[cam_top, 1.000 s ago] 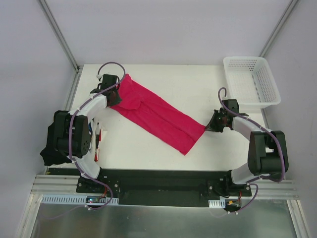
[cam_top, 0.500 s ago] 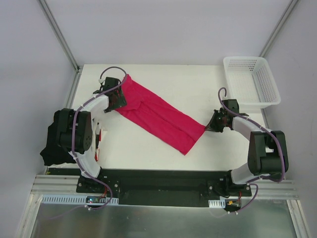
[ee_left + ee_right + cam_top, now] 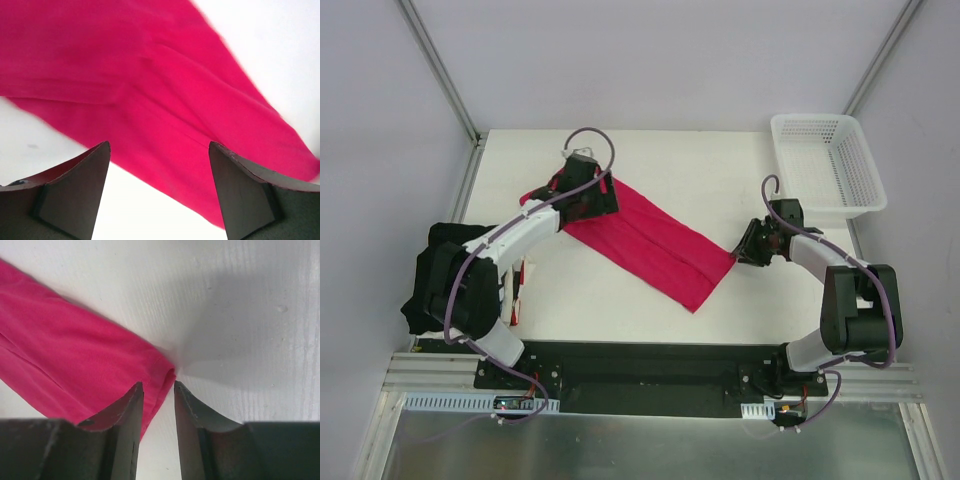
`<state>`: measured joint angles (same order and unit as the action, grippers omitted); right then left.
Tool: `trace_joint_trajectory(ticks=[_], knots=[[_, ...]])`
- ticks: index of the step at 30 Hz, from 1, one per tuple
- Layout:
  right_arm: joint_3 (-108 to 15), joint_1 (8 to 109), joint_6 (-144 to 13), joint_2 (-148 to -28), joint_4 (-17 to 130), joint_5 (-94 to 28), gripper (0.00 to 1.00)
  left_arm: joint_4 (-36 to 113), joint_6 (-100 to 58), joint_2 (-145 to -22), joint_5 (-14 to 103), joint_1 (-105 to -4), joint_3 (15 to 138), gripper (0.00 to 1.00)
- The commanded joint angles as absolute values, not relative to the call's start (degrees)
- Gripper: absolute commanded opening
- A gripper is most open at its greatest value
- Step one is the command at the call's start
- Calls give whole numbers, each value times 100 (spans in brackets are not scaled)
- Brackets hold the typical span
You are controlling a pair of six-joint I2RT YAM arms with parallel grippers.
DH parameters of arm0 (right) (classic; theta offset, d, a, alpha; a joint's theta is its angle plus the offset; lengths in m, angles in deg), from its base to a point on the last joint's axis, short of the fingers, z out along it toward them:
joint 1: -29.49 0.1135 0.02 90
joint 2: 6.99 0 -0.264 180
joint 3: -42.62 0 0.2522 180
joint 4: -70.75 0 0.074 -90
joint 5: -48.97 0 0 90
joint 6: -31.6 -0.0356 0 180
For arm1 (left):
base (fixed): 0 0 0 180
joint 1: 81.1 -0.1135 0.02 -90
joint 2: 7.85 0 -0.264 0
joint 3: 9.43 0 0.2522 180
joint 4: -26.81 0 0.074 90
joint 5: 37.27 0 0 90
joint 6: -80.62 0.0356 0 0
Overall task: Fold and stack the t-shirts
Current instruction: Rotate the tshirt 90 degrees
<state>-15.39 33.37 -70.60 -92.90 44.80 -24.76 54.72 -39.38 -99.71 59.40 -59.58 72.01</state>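
While the crimson-pink t-shirt (image 3: 650, 240) lies as a long folded strip, diagonal from the table's (image 3: 720, 160) far-left area toward its near middle, left gripper (image 3: 157, 146) hovers over the far end, jaws wide apart, empty. Right gripper (image 3: 157, 384) sits at the strip's right corner, jaws slightly parted, no cloth pinched.

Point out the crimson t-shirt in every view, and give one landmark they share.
Top external: crimson t-shirt lies diagonally at centre.
Left wrist: crimson t-shirt fills the upper frame.
Right wrist: crimson t-shirt covers the left side, corner near centre.
Shared landmark: white table beneath it.
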Motion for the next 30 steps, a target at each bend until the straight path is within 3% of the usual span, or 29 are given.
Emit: trace_joint_trajectory(ticks=[1,10,21,30], knots=[[-1930,3300,-7141,-9400,4697,-2468,33,5236,-4208,-9820,5440,-5299,7289,79],[-1659,3300,-7123,-9523,4794,-2635,34,5077,-3989,-9506,5738,-5244,7130,79],[-1439,3327,-7298,-9655,5066,-2618,34,5094,-3584,-8670,5941,-5920,7359,79],[-1377,3441,-7448,-9559,5163,-2565,5,5068,-3751,-8493,5756,-6553,7236,79]])
